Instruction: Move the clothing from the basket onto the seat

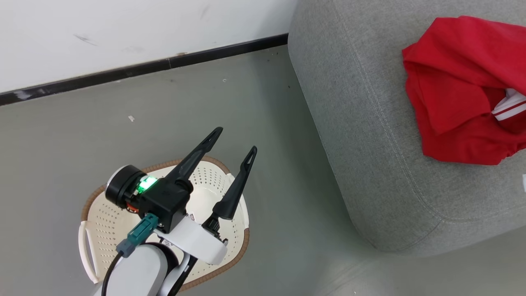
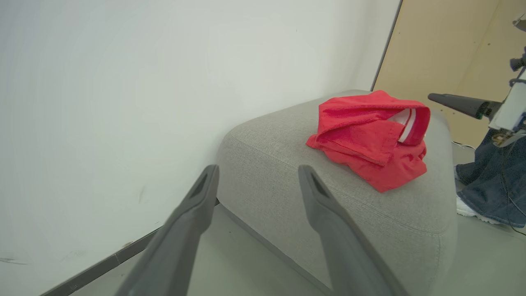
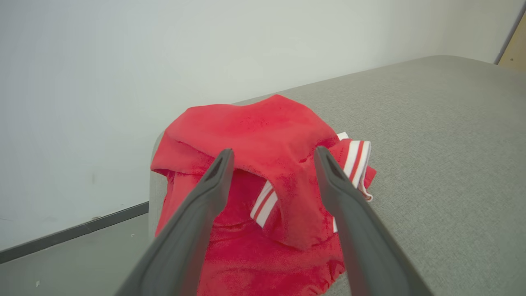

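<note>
The clothing [image 1: 460, 90] is a crumpled red heap with white-striped trim, on the seat [image 1: 370, 164] at 2 o'clock. The left gripper [image 1: 235, 139] is wide above the basket [image 1: 102, 226]. The right gripper [image 3: 273, 151] is wide, gripping nothing.

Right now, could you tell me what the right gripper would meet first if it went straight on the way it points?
Most likely the clothing: the open right gripper points into the red heap on the seat, though depth is unclear.

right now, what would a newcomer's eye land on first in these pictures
The bright red clothing heaped on the grey sofa jumps out first, with the open right claw pointing at it. Next comes the open left claw, poised above the cream laundry basket on the floor.
</note>
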{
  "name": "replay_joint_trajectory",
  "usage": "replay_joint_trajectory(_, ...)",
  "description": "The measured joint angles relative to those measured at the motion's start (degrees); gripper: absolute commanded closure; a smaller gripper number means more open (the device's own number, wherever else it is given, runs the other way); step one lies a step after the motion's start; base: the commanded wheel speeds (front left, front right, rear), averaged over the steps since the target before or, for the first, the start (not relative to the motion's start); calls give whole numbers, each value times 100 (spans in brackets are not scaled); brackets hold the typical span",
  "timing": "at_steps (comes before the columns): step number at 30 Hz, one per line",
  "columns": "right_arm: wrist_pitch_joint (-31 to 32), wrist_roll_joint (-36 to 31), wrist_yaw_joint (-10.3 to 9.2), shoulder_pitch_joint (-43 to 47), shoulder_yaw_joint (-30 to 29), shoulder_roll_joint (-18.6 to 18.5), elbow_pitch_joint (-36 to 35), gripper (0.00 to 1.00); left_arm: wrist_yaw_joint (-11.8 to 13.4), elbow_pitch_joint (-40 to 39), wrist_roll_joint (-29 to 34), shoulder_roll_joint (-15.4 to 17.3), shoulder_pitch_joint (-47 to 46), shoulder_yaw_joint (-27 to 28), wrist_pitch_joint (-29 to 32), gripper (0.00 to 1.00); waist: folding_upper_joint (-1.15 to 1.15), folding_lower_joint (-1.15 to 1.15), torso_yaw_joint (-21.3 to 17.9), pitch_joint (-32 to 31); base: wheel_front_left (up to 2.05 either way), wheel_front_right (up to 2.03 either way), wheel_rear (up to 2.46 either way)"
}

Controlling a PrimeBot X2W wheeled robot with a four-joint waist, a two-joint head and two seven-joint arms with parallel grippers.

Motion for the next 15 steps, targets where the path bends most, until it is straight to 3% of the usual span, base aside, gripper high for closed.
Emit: replay_joint_trajectory(15, -1, -47, -1, 109, 1121, 104, -808, 0, 377, 398, -263, -83, 602, 547, -466, 0, 0, 0, 287, -504, 0, 0, 0)
